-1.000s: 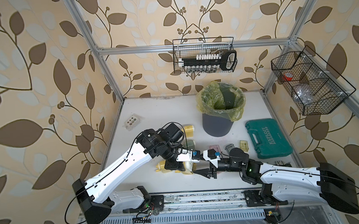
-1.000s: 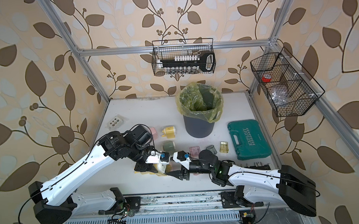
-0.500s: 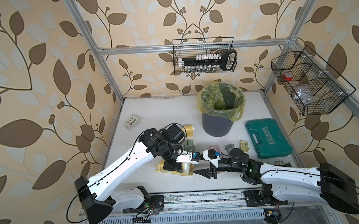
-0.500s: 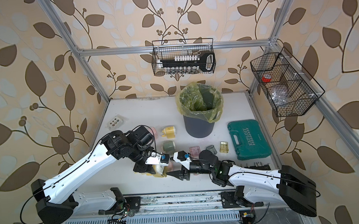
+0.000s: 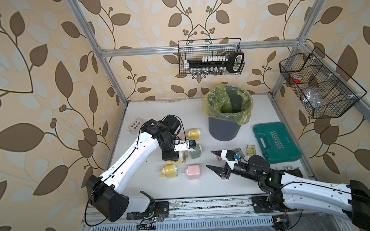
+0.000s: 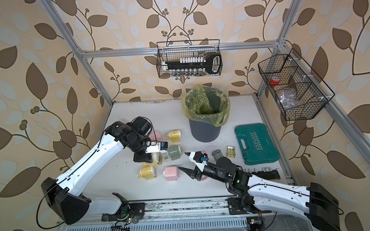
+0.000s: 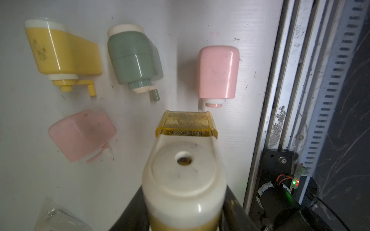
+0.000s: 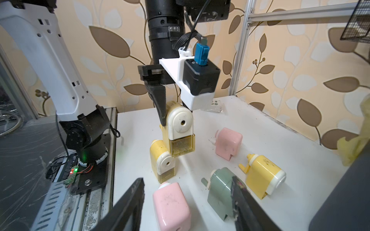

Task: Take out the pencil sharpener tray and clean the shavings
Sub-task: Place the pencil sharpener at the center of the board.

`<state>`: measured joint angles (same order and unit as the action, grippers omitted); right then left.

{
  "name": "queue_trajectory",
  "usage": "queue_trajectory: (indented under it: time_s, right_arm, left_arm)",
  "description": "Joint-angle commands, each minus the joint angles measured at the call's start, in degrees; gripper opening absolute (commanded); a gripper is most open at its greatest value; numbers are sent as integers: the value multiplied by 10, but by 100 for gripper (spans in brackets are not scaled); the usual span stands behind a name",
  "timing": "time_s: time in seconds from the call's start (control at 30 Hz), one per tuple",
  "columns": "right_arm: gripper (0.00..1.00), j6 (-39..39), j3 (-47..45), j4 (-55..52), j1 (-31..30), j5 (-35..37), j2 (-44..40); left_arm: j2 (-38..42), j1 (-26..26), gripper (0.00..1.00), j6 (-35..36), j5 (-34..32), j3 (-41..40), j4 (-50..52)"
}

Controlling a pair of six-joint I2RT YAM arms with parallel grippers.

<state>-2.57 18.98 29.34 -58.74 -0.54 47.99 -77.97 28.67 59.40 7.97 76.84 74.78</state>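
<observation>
Shavings (image 7: 187, 133) lie inside the amber tray (image 8: 182, 147), not yet pulled from the base of the yellow sharpener (image 8: 180, 122). The left fingers (image 8: 161, 104) clamp that sharpener from both sides and hold it upright above the table (image 5: 157, 115). Its pencil-hole face and the tray's front look straight toward the right fingers (image 8: 128, 204), which stand apart and empty, low over the table, near the sharpener but not touching it. By this view the tray's sliding axis runs level from the sharpener toward the right arm, so that arm is best placed to pinch the tray's front and draw it out along that line. The bin (image 5: 224, 129) stands farther back on the table.
</observation>
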Motion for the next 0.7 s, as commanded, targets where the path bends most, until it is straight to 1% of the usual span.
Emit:
queue_trajectory:
  time_s: [0.0, 0.1, 0.2, 0.27, 0.33, 0.5, 0.67]
  right_arm:
    - [65, 0, -11, -17, 1, 41, -11]
    - [64, 6, -10, -26, 0, 43, -15]
    - [64, 12, -7, -34, 1, 42, -14]
    - [64, 13, -4, -40, 1, 42, -14]
    - [64, 15, -3, -45, 0, 40, -16]
    - [65, 19, -1, -57, -1, 40, -22]
    - [65, 20, 0, -66, -1, 40, -28]
  left_arm:
    - [-12, -24, 0, 12, -29, -22, -30]
    - [-18, -50, 0, 6, -36, -44, -76]
    - [-34, -57, 0, 6, -49, -67, -108]
    - [-42, -63, 0, 1, -44, -75, -129]
    - [-71, -71, 0, -6, -38, -75, -141]
    - [-113, -72, 0, -8, -40, -71, -160]
    - [-137, -72, 0, -14, -56, -74, -181]
